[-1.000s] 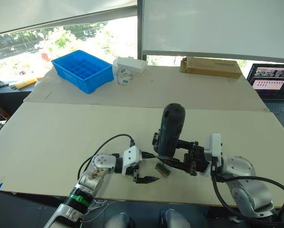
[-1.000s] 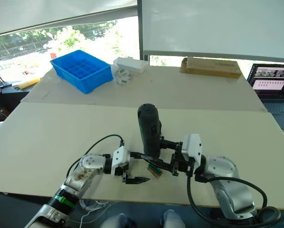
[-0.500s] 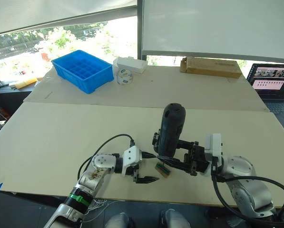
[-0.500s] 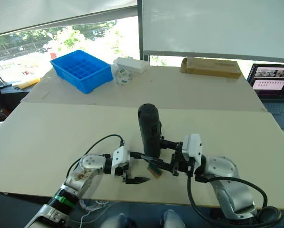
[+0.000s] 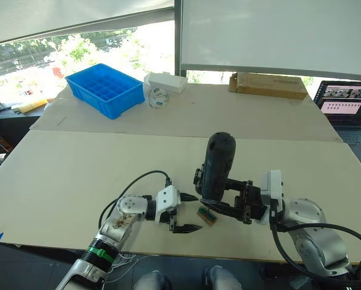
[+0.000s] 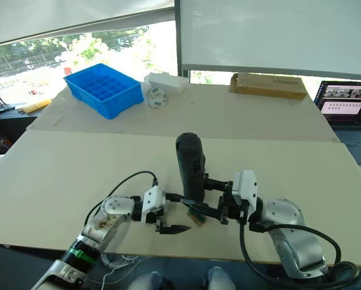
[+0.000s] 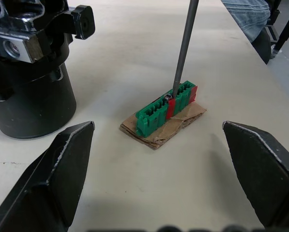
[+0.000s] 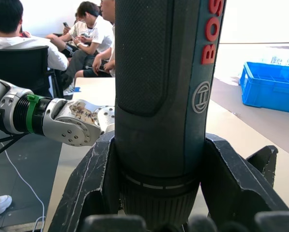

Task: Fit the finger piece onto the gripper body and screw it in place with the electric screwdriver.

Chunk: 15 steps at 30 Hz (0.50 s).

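Black electric screwdriver [image 5: 219, 164], clamped upright in the right gripper [image 5: 243, 204], bit on the green block [image 7: 164, 108]; left gripper [image 5: 181, 212] spread wide.

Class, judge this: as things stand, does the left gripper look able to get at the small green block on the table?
Probably yes. The left gripper is open, with the green block on a piece of cardboard straight ahead. Only the electric screwdriver bit, resting on the block's top, is in the way.
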Each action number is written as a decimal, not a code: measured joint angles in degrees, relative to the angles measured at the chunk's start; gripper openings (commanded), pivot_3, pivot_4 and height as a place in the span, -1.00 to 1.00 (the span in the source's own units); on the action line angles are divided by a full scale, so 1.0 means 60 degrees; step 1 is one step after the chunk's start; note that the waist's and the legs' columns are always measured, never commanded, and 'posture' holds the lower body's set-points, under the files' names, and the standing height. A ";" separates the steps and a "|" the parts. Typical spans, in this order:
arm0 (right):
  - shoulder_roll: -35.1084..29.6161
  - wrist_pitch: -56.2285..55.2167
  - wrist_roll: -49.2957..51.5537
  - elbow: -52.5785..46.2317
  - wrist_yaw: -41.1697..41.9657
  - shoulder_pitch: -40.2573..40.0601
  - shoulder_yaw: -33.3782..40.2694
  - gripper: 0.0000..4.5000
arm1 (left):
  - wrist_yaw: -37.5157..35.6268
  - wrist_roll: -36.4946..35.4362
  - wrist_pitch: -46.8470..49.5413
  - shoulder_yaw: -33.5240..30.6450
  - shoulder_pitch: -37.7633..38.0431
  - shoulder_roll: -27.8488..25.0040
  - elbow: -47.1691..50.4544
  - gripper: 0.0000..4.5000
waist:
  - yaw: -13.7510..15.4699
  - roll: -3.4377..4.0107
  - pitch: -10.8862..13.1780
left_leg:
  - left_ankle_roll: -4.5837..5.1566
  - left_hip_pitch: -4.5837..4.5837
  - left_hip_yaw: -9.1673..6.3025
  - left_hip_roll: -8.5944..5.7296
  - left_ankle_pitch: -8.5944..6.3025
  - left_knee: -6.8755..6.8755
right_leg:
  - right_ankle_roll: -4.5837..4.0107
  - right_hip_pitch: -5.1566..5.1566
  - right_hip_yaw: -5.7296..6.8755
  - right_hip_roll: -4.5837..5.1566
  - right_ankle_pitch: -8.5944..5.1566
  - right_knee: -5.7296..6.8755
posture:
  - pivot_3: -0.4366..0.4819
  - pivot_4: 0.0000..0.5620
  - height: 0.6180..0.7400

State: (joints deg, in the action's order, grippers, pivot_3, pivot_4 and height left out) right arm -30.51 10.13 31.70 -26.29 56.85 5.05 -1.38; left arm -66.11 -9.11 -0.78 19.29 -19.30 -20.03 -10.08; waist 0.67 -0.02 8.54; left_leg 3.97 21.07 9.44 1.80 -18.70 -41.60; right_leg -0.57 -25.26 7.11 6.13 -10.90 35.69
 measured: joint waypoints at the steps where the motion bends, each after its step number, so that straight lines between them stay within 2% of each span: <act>1: 0.0001 0.0000 0.0000 0.0007 -0.0002 0.0001 0.0001 -0.15 | 0.0000 0.0000 -0.0014 0.0000 0.0000 0.0000 -0.0004 0.99 | 0.0000 0.0000 0.0000 | 0.0000 0.0000 0.0000 0.0000 0.0000 0.0000 | 0.0000 0.0000 0.0001 0.0000 0.0000 0.0000 | -0.05 -0.47 1.00; 15: -0.0131 0.0128 0.0176 0.0118 0.0034 0.0094 0.0009 -0.15 | -0.0012 -0.0027 -0.0107 -0.0058 0.0169 -0.0093 0.0097 0.99 | -0.0029 0.0000 0.0000 | 0.0000 -0.0002 0.0000 0.0005 -0.0001 0.0002 | -0.0001 -0.0001 -0.0001 0.0001 -0.0001 0.0002 | -0.05 -0.47 1.00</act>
State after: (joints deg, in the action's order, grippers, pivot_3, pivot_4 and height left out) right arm -31.29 10.90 32.75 -25.58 57.06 5.61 -1.33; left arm -66.19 -9.27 -1.42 18.94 -18.29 -20.59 -9.50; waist 0.50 -0.02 8.54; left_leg 3.97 21.06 9.44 1.83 -18.70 -41.59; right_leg -0.58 -25.27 7.10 6.13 -10.90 35.70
